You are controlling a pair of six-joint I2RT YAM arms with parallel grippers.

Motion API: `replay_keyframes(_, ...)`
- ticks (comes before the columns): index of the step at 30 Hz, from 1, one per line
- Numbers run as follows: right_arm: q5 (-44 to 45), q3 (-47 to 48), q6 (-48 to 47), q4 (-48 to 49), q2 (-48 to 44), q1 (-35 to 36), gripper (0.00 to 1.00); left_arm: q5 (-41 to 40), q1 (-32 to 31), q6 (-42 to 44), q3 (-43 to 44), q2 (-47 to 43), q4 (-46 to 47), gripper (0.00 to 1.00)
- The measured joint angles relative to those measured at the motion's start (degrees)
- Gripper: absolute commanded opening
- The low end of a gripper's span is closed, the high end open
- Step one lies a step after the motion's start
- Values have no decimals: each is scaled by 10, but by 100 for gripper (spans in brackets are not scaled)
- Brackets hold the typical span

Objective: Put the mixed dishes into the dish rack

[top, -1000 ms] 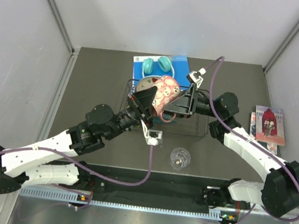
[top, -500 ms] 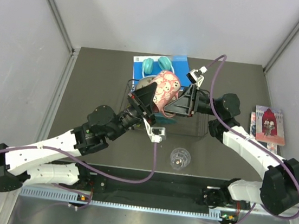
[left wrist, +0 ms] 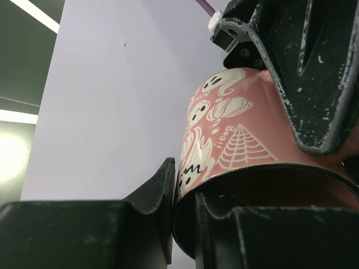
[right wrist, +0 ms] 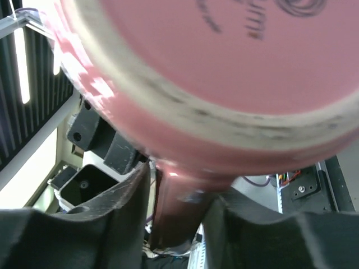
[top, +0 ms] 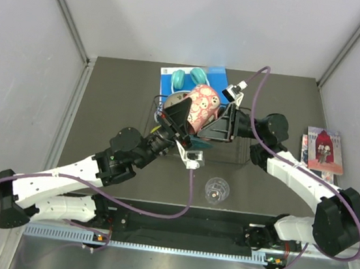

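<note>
The mug (top: pixel 201 104) sits between left claw (top: pixel 181 116) and right claw (top: pixel 209 122) above the dish rack (top: pixel 236 156), glass (top: pixel 216 190) in front.

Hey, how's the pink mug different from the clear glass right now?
The pink mug is opaque with white ghost prints; the clear glass is see-through. The mug is held tilted in the air by the left end effector and right end effector; the glass stands alone on the table. Neither sits in the dish rack.
</note>
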Motion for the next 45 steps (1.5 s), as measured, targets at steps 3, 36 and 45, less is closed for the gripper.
replay_keyframes(3, -6, -3, 1, -3, 0, 1, 2, 0, -3, 3, 0, 2, 1, 0)
replay_keyframes(36, 306, 217, -564, -734, -75, -20, 0, -177, -12, -113, -1, -160, -141, 99)
replay_keyframes(45, 563, 219, -713, -858, -79, -21, 0, -254, 13, -227, 5, -211, -297, 99)
